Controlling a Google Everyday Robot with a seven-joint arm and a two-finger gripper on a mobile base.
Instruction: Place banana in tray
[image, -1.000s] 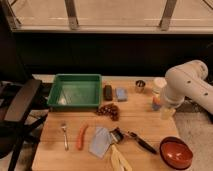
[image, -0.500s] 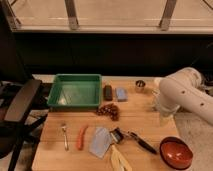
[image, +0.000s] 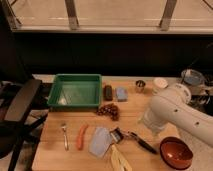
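My jaws hang under my white arm (image: 172, 112) over the right side of the wooden counter (image: 52, 152), spread wide, gripping nothing. Pale yellow curved banana (image: 119, 160) is lying at the front edge, well apart from the bright green rectangular plastic tray (image: 75, 104) back left.

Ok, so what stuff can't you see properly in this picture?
All in the camera view:
- End effector: at the low end of the white arm, over the right side of the table; the arm's own bulk hides it.
- Banana: its near end is cut off by the bottom edge.
- Brown clump in front of the tray: too blurred to name.
- Containers at back right: partly covered by the arm.
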